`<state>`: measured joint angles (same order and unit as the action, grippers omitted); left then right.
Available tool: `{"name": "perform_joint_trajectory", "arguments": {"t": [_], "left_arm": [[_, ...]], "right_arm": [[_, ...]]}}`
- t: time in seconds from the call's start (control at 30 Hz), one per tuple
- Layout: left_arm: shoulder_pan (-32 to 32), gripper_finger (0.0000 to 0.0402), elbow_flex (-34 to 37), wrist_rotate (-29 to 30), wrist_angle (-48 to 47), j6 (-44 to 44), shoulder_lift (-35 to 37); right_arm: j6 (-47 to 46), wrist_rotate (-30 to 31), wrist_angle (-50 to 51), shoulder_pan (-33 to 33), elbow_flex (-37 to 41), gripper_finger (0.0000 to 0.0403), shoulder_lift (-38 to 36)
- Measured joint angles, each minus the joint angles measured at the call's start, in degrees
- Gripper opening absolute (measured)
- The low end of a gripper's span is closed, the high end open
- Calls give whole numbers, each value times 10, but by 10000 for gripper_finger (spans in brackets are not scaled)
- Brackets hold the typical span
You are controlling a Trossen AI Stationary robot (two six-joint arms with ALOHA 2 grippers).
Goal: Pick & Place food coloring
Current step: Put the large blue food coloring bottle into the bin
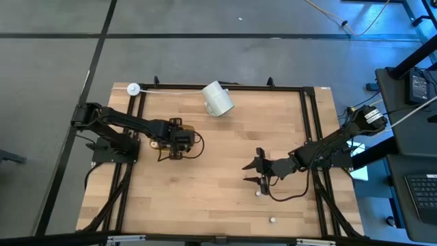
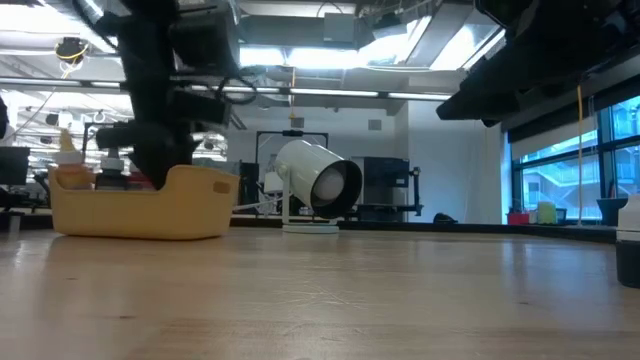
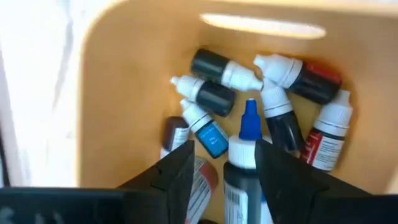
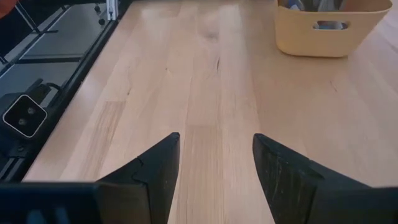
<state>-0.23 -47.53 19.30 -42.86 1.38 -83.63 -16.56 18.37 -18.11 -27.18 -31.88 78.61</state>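
My left gripper point(image 3: 225, 149) is open, pointing down into the yellow tray point(image 3: 124, 74), which stands at the table's left point(image 2: 145, 205). Several small food coloring bottles point(image 3: 273, 106) lie in a heap on the tray's floor. A blue-capped bottle point(image 3: 249, 127) stands upright between my left fingers. My right gripper point(image 4: 214, 168) is open over bare wood at the table's right point(image 1: 258, 171), with nothing between its fingers. Two tiny bottles rest on the table near it, one point(image 1: 258, 193) just nearside of it and one point(image 1: 272, 220) close to the near edge. My left gripper comes from above with its fingers on either side of the blue-capped bottle's body point(image 3: 242, 162). There is a clear gap to one finger point(image 3: 180, 168). The bottle stands close against the other finger point(image 3: 273, 168), and I cannot tell whether they touch.
A big white lamp stands at the far edge, its bulb showing in the low view point(image 2: 330, 185). A small white round thing point(image 1: 133, 88) sits at the far left corner. A dark frame point(image 1: 308, 123) borders the table. Bare wood lies between the arms.
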Motion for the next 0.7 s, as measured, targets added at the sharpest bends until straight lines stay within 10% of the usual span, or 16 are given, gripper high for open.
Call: {"name": "perform_joint_trajectory", "arguments": {"t": [0.27, 0.7], "left_arm": [[9, 190, -25, -118, -19, 10, 24], [17, 191, -25, -119, -19, -10, 16]], "right_arm": [[1, 46, 0, 0, 0, 204, 0], [-14, 53, 1, 0, 0, 204, 0]]}}
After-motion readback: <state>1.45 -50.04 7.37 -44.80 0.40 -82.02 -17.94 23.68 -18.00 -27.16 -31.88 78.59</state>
